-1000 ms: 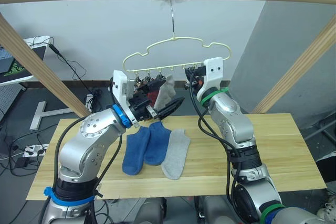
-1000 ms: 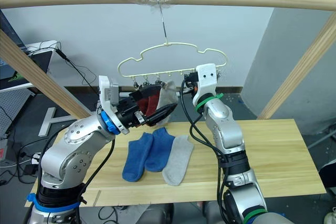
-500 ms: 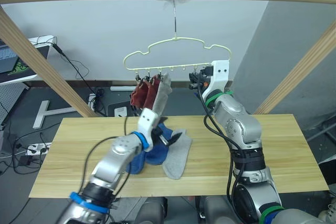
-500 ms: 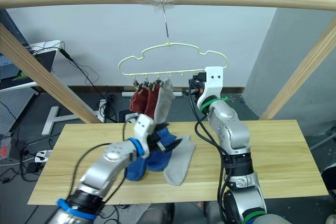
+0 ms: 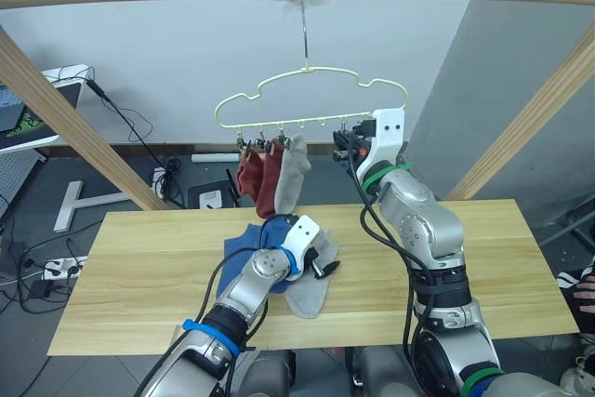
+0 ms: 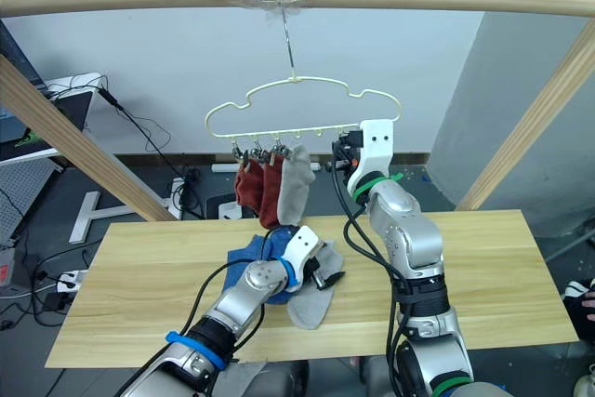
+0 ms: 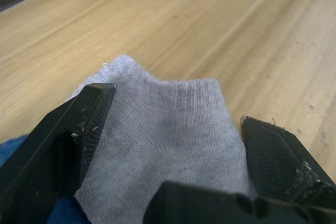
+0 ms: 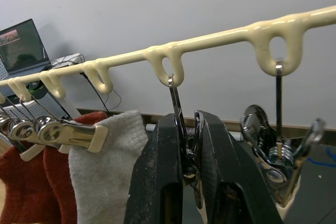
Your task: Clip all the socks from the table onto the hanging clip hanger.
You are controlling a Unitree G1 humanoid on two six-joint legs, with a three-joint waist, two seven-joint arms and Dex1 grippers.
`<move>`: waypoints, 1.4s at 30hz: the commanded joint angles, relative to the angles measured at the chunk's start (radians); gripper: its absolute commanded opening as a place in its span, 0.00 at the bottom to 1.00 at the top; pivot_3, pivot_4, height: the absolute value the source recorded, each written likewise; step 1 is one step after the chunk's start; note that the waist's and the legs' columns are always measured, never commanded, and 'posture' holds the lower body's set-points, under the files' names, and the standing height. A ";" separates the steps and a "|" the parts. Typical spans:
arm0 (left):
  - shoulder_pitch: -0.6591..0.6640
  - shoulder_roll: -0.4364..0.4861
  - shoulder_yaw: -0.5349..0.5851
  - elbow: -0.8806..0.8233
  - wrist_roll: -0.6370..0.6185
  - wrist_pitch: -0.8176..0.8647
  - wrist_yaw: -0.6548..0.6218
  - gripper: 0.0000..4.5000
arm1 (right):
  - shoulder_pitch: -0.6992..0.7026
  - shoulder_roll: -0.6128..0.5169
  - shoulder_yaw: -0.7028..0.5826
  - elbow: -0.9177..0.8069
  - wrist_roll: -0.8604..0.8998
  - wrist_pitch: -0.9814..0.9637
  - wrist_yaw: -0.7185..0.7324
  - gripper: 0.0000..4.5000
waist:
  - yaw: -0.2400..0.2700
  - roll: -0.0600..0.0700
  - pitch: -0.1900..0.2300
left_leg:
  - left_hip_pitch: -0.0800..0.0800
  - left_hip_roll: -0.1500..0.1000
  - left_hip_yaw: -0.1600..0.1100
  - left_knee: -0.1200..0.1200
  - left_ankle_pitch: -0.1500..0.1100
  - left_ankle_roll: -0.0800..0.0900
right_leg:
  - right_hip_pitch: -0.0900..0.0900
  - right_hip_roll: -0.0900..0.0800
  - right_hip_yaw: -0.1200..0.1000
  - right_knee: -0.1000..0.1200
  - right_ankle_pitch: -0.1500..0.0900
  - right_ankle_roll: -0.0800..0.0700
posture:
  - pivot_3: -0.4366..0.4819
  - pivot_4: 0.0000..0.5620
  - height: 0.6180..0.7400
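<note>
Left gripper (image 7: 168,145) was spread around the grey sock (image 7: 168,129) lying on the table (image 5: 483,267) beside blue socks (image 5: 256,239). Right gripper (image 8: 191,145) pinched a clip (image 8: 181,124) on the hanger (image 5: 311,76), where three socks (image 5: 274,174) hung.

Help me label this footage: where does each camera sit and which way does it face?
Head pair: look forward and down on the table, clip hanger and both arms; they share one scene.
Left wrist: looks along the left end effector, open around the grey sock on the table.
Right wrist: looks along the right end effector, shut on a clip; shares the hanger with the head views.
</note>
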 commanded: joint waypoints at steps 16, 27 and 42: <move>0.128 -0.025 0.112 -0.170 -0.115 0.023 -0.086 0.01 | -0.007 -0.006 -0.010 -0.024 0.007 0.001 -0.005 0.03 | -0.004 0.000 0.000 | 0.000 0.000 0.000 0.000 0.000 0.000 | 0.000 0.000 0.000 0.000 0.000 0.000 | 0.41 0.41 1.00; 0.162 -0.042 0.238 -0.432 -0.281 -0.015 -0.115 0.01 | -0.063 -0.023 -0.092 -0.010 0.069 0.119 -0.028 0.03 | -0.005 0.000 0.000 | 0.000 0.000 0.000 0.000 0.000 0.000 | 0.000 0.000 0.000 0.000 0.000 0.000 | 0.40 0.40 1.00; 0.068 0.012 0.209 -0.436 -0.050 -0.424 0.021 0.01 | -0.197 0.127 -0.387 -0.035 0.347 0.468 -0.306 0.03 | 0.011 0.000 0.000 | 0.000 0.000 -0.001 0.000 -0.001 0.003 | 0.001 -0.001 -0.001 -0.001 0.000 0.000 | 0.41 0.40 1.00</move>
